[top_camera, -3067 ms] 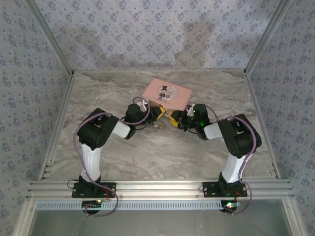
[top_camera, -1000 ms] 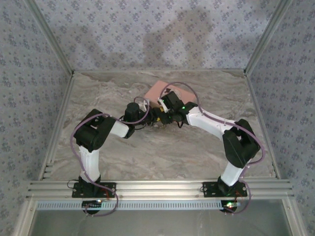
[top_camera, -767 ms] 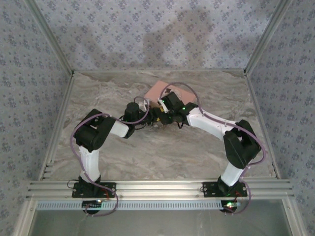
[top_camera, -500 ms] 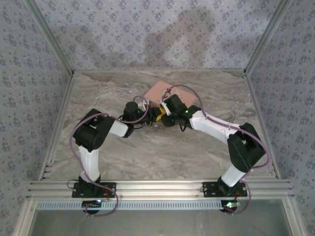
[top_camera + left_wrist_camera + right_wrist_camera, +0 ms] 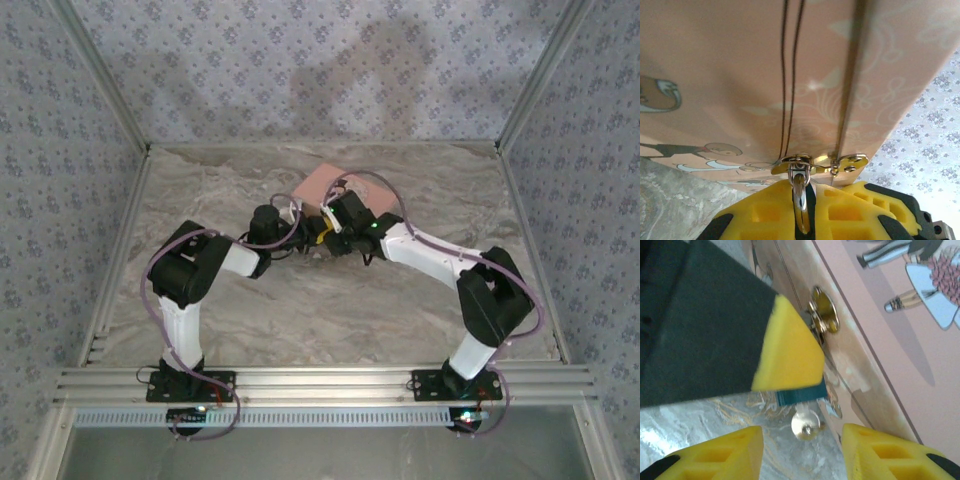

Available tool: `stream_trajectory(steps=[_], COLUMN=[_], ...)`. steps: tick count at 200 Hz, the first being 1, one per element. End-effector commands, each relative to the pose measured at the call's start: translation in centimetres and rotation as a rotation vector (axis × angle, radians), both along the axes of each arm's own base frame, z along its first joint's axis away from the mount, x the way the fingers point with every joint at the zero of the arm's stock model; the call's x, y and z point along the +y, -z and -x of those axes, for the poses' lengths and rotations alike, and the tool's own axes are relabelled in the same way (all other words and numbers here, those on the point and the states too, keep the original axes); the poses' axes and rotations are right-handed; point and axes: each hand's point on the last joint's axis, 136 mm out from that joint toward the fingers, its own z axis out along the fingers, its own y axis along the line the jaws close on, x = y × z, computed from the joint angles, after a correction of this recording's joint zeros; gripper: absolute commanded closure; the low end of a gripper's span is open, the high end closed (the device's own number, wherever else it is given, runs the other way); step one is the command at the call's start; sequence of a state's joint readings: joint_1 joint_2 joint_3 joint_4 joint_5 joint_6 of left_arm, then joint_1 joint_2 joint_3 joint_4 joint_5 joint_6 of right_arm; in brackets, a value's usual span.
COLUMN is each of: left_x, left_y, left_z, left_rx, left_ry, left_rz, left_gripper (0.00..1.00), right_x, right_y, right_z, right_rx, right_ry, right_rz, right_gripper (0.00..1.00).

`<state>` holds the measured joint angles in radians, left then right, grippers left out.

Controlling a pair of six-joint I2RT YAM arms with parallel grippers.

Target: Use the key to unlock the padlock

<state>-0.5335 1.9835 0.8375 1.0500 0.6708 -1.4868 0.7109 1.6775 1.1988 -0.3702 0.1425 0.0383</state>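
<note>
Overhead view from behind the arm bases (image 5: 190, 385), facing the back wall (image 5: 320, 70), both wrist views close on the pink tin (image 5: 316, 184)

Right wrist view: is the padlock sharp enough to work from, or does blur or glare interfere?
Right wrist view: padlock soft but readable, the left gripper's fingertip before it a blur. Left wrist view: pink tin out of focus, one small glare spot. Top external view: evenly lit, shadows on the back wall.

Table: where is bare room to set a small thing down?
Crowded: the near edge of the pink tin, where the left tool and right tool meet. Free: the table between them and the near rail; also either side of the tin.
</note>
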Motion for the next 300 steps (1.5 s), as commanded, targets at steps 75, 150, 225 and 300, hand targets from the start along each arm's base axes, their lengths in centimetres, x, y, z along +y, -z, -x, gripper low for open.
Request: stream_trajectory(steps=[75,150,225,300], left_x=[-0.9,-0.8,-0.5,-0.1], left_y=[-5.7,-5.9,-5.1,1.2], left_z=[0.9,0.9,0.9,3.1], left_rx=[-0.127,-0.127,-0.126,-0.056], left_ry=[0.091,0.094,0.088,0.113], left_rz=[0.105,0.115,0.095,-0.074], left_gripper=[1.0,1.0,0.98,0.96], right_x=[0.6,-0.3,1.1,0.0], right_y=[-0.2,0.7,1.7,6.1], right_z=[-2.2,-2.0,-0.1,2.5], right_rx=[-0.093,-0.121,0.019,0.155], right_ry=[0.002,0.006,-0.043,0.035], right_rz=[0.139,0.218,0.05,-0.078], right_gripper=[0.55,0.66,0.97,0.62])
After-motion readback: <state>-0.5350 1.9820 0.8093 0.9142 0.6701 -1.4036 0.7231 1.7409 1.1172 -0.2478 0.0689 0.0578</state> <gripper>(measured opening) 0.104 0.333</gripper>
